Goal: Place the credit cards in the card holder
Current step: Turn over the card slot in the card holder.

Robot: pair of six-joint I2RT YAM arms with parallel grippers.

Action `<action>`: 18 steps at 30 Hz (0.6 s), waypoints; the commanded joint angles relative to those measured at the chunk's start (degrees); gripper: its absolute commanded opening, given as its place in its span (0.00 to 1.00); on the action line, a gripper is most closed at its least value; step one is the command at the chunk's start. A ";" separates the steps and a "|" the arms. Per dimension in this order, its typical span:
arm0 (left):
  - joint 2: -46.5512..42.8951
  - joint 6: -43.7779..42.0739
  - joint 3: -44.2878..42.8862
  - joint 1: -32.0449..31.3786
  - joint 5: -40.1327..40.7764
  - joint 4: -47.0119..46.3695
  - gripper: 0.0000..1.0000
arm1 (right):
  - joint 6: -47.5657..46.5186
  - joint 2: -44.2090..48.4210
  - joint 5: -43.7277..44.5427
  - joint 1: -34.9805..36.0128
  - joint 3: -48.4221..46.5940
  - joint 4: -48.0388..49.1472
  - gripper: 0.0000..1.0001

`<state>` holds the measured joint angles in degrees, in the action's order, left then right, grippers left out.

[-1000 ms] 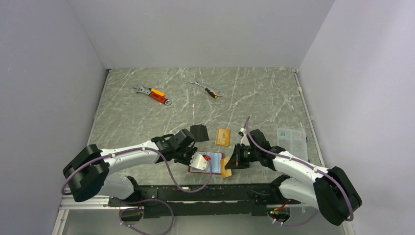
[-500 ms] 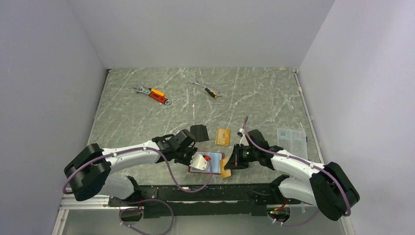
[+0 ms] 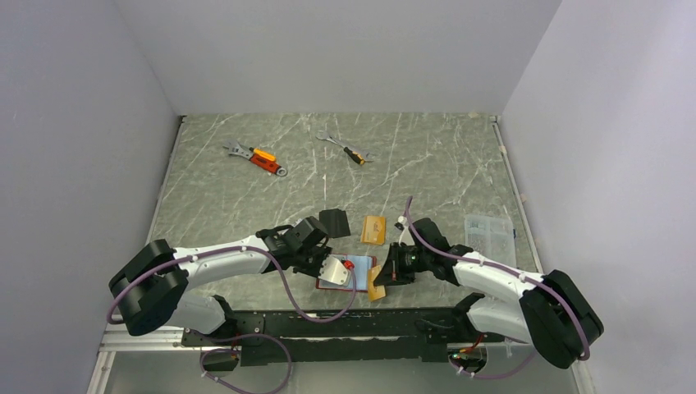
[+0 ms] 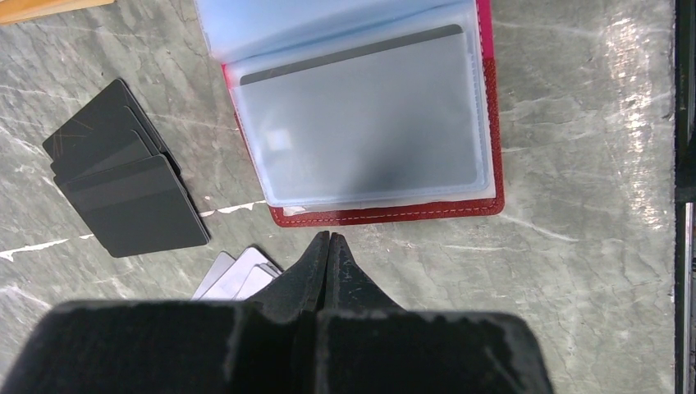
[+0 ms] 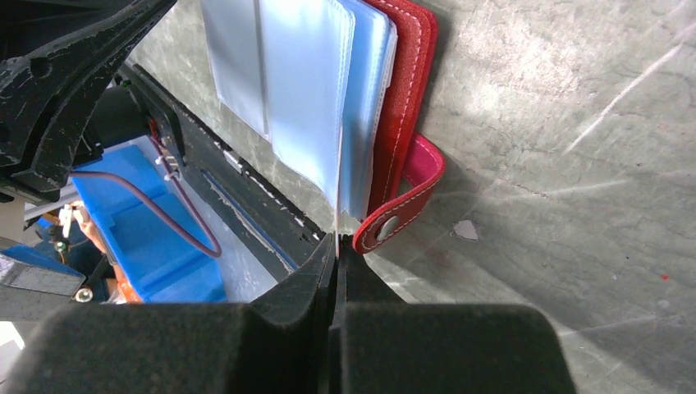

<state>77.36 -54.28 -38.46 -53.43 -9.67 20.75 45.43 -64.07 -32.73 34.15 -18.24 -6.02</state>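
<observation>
The red card holder (image 3: 361, 264) lies open near the table's front edge, its pale blue pockets (image 4: 361, 123) up; one pocket holds a silver-grey card with a dark stripe. My left gripper (image 4: 328, 238) is shut and empty, its tips just short of the holder's red edge (image 4: 386, 213). Silver cards (image 4: 234, 275) lie partly under its fingers, and black cards (image 4: 123, 193) lie beside them. My right gripper (image 5: 337, 238) is shut on an orange-gold card (image 3: 378, 283), seen edge-on among the pocket leaves beside the snap tab (image 5: 402, 205). Another orange card (image 3: 373, 230) lies flat behind the holder.
An orange-handled wrench, a silver wrench and two other tools lie at the back of the table. A clear plastic box (image 3: 490, 232) sits at the right. The arms' black mounting rail (image 3: 328, 320) runs just beyond the front edge. Grey walls close in three sides.
My right arm has edged slightly left toward the holder with the orange-gold card in it. The left arm has not visibly moved.
</observation>
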 commanded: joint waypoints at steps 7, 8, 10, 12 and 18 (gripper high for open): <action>-1.09 -0.27 0.53 0.17 -0.66 -0.47 0.00 | 1.81 1.83 -0.58 1.94 -5.26 1.37 0.00; -1.14 -0.30 0.57 0.15 -0.62 -0.39 0.00 | 2.07 0.91 -0.58 2.36 -5.69 2.20 0.00; -1.28 -0.30 0.58 0.17 -0.58 -0.24 0.00 | 2.46 -1.65 -0.52 3.43 -6.64 3.92 0.00; -1.67 -0.39 0.70 0.20 -0.49 -0.10 0.00 | 2.86 -4.53 -0.55 4.59 -7.75 5.63 0.00; -4.06 -1.11 1.15 0.87 -0.28 0.80 0.00 | 3.23 -11.83 -0.48 7.94 -12.26 9.78 0.00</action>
<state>76.20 -54.35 -37.56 -53.25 -9.61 21.10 47.83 -72.84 -32.67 40.58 -26.37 -1.65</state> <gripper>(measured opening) 0.009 0.008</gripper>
